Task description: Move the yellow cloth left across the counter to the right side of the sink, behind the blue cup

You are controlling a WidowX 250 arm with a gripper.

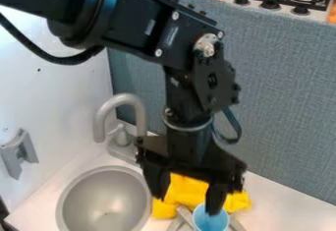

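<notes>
Camera view: the gripper (185, 203) hangs with its fingers spread, one overlapping the blue cup (210, 222) (contact I cannot tell). The cup stands before the yellow cloth (186, 191), which lies towards the counter's (289, 208) back edge. The cup looks light, stiff, perhaps slippery: best pinched at its rim; the soft cloth, by a raised fold.

The grey sink (105, 203) lay at seven o'clock in the counter (294, 206), its tap (123, 100) rising between twelve and one o'clock of the bowl. A bracket (19, 152) hung at eight on the white wall (49, 97); a blue-grey panel (282, 92) stood at three, the stove (261, 3) behind it between one and two.
</notes>
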